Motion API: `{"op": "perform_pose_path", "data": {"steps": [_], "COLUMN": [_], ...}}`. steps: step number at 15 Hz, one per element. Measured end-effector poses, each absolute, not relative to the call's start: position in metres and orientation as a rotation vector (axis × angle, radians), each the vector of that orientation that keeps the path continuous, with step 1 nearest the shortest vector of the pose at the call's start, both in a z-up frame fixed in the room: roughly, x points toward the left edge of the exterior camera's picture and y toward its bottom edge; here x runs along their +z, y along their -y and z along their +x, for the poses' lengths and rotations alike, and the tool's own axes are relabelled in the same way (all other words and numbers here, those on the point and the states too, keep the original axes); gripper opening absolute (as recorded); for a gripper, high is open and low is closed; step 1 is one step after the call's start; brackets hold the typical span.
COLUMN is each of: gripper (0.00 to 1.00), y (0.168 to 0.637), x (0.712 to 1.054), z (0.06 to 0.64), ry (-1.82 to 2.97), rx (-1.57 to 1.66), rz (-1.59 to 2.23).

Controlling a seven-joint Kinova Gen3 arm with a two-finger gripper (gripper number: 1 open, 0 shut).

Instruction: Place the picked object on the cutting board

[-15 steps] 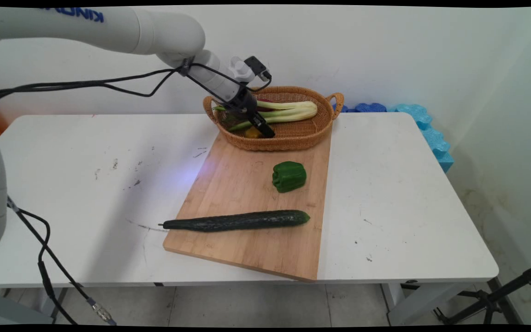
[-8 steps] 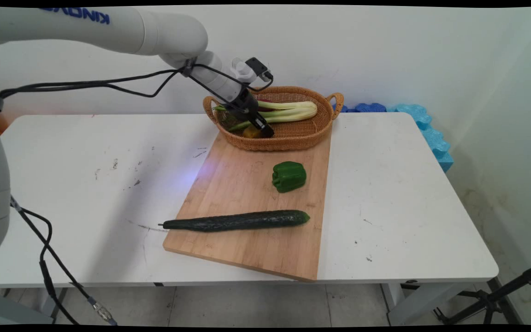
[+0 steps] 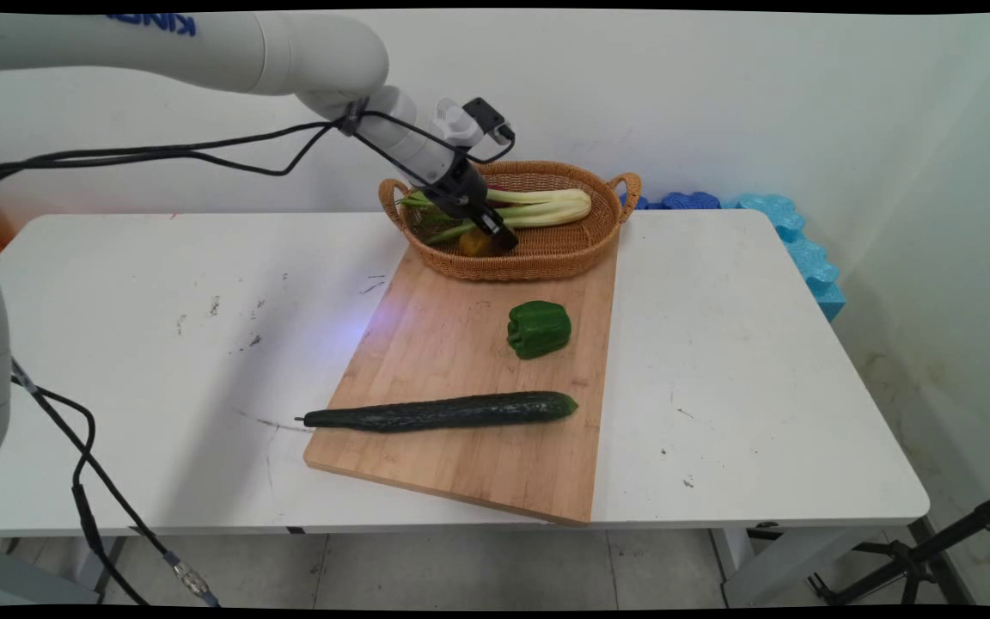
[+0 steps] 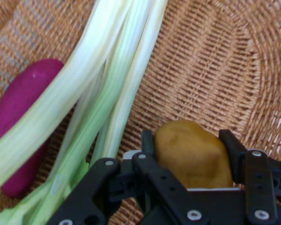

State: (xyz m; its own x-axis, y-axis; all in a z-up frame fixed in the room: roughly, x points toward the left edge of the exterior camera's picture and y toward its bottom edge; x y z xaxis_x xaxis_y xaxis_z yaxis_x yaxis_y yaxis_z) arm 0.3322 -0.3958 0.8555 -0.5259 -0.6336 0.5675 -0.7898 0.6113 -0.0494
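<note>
A wicker basket (image 3: 546, 258) sits at the far end of a wooden cutting board (image 3: 443, 344) on the white counter (image 3: 761, 361). Inside the basket lie pale green stalks of a leafy vegetable (image 3: 538, 206), running along its length, and in the hand view a purple vegetable (image 4: 23, 117) lies beside and partly under those stalks (image 4: 103, 84). On the board, clear of the basket, are a green pepper (image 3: 539, 328) near the middle and a long dark cucumber (image 3: 443, 411) lying across the near part, its stem end reaching over the board's left edge. Blue foam pieces (image 3: 796, 241) stand against the wall beyond the counter's far right corner.

The claw (image 3: 495, 236) is inside the basket, at its left part, just beside the stalks. Its two fingers are clamped on a brownish-yellow potato (image 4: 192, 154), one finger (image 4: 147, 140) on each side of it. The potato (image 3: 472, 244) is over the woven basket floor (image 4: 215, 70); whether it touches the floor cannot be told.
</note>
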Motion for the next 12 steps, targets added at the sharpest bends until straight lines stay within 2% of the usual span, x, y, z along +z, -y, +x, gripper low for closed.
{"op": "perform_pose_path", "data": {"steps": [12], "gripper": [0.0], "y": [0.361], "x": [0.909], "z": [0.327], "ry": [2.358], "rx": [0.499], "rz": [0.933]}}
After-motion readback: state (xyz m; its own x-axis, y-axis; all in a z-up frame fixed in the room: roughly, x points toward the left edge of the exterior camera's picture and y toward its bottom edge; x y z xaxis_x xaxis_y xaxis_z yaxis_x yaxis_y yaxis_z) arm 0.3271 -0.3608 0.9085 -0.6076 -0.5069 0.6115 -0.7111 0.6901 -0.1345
